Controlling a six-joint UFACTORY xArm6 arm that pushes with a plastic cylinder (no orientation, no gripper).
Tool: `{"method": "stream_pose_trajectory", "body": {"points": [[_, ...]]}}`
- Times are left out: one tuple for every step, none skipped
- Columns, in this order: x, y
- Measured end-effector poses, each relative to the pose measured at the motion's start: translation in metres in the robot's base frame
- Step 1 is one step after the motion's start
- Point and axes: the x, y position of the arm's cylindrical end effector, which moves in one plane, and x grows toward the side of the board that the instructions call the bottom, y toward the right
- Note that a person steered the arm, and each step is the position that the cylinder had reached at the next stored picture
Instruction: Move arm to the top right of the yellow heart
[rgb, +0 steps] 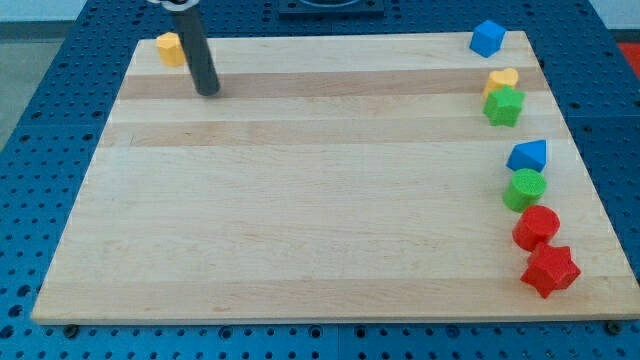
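Note:
The yellow heart (503, 78) lies near the board's right edge, toward the view's top, touching a green star (503, 105) just below it. My tip (207, 91) rests on the board near the top left, far to the left of the heart. A yellow block (170, 48), its shape unclear, sits just up and left of my tip at the board's top left corner.
A blue cube (487, 38) sits at the top right corner. Down the right edge lie a blue triangular block (528, 155), a green cylinder (524, 189), a red cylinder (536, 227) and a red star (550, 270). The wooden board (300, 200) lies on a blue perforated table.

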Motion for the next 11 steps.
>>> {"method": "stream_pose_trajectory", "body": {"points": [[0.000,0.039],[0.000,0.088],[-0.004,0.142],[-0.017,0.192],[-0.021,0.239],[-0.022,0.280],[-0.028,0.316],[-0.032,0.356],[-0.034,0.394],[-0.034,0.431],[-0.032,0.452]]}}
